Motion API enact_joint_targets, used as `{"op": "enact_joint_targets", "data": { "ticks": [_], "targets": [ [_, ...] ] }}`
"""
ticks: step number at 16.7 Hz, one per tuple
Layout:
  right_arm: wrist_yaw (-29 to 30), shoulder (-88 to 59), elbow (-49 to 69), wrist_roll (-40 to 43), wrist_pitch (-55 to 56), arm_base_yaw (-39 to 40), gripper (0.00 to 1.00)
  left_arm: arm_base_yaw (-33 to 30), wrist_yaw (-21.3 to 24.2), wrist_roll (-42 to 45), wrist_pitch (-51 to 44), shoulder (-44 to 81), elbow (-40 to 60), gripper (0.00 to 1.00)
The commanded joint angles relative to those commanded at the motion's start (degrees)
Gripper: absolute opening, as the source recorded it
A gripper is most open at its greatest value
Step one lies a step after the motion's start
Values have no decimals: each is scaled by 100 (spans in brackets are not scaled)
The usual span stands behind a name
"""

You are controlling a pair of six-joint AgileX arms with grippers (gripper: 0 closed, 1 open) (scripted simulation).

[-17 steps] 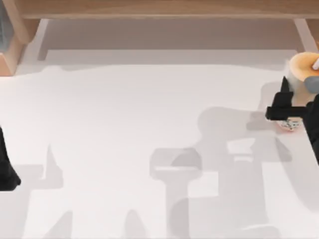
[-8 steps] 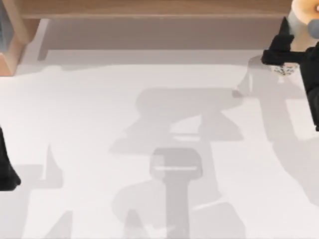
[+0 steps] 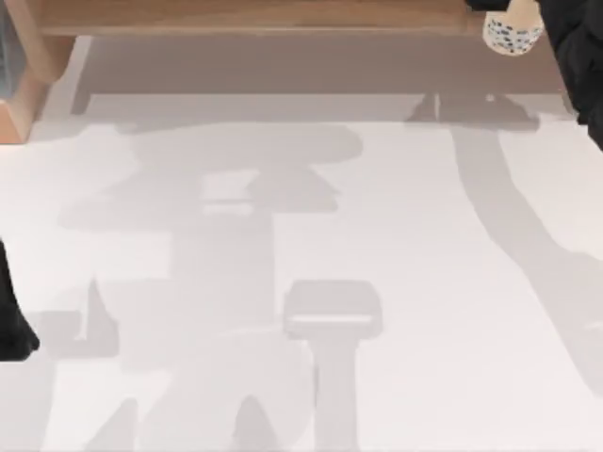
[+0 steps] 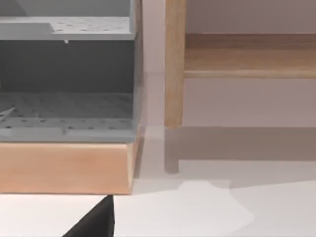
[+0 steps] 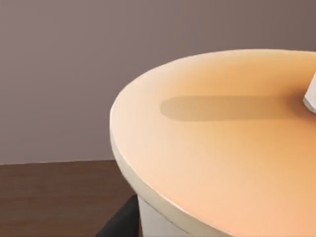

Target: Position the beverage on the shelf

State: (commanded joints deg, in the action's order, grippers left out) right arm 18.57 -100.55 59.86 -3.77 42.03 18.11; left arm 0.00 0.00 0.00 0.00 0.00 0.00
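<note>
Speckled tapered beverage (image 3: pixel 513 32), apparently over wooden shelf (image 3: pixel 264 17)

Right arm (image 3: pixel 579 56): extended to the far right corner of the top view, dark links running along the right edge. Left arm (image 3: pixel 11 320): parked low at the left edge, dark link showing.

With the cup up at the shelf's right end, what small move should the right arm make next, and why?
Probably lower it gently onto the board. The beverage hangs with its pearl-filled base over the shelf edge, held by the right gripper. The left gripper is parked at the table's left.
</note>
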Motion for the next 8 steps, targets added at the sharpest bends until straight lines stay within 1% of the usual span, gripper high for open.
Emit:
{"op": "enact_joint_targets", "data": {
  "ticks": [4, 8],
  "targets": [
    [-48, -192, 1039, 39, -1342, -122, 0, 0, 0, 0, 0, 0, 0, 100],
    [-135, -327, 1820, 118, -2237, -257, 0, 0, 0, 0, 0, 0, 0, 100]
  ]
}}
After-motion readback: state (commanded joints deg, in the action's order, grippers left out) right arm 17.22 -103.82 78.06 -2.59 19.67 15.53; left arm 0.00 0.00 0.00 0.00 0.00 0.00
